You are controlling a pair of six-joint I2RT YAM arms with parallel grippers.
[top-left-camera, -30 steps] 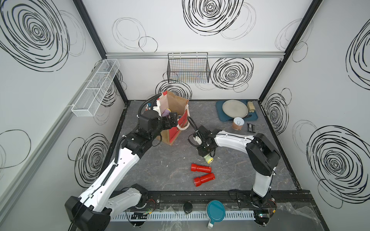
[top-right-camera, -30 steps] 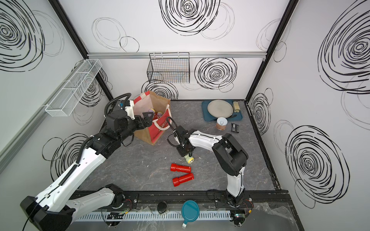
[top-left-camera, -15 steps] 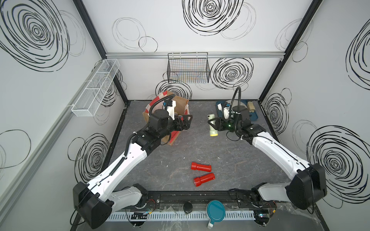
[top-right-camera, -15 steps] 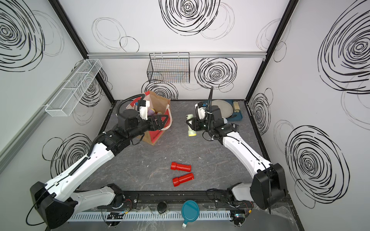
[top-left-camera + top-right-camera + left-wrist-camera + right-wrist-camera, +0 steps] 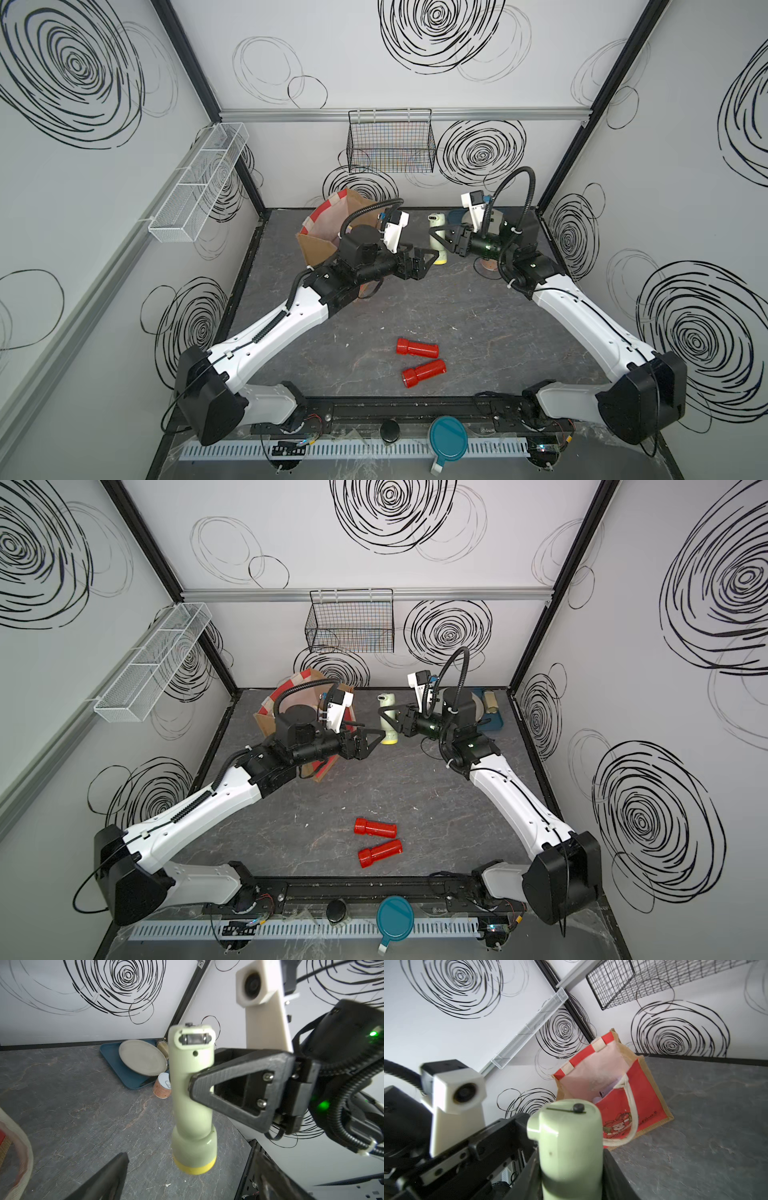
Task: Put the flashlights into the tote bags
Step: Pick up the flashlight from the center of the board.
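Right gripper [image 5: 435, 237]: clamped on green flashlight [image 5: 439, 253], upright in air over worktop's [image 5: 457, 316] back middle.
Left gripper [image 5: 430, 262]: jaws spread beside its yellow head [image 5: 194, 1165].
Bag [image 5: 318, 249]: leaning, back left corner.
Risk: release before left closes likely drops it; a bump could twist it loose.

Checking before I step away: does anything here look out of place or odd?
Nothing looks spilled or damaged. Two red flashlights lie loose on the table, outside the tote bag, which sits askew with one cream handle drooping over its red front.
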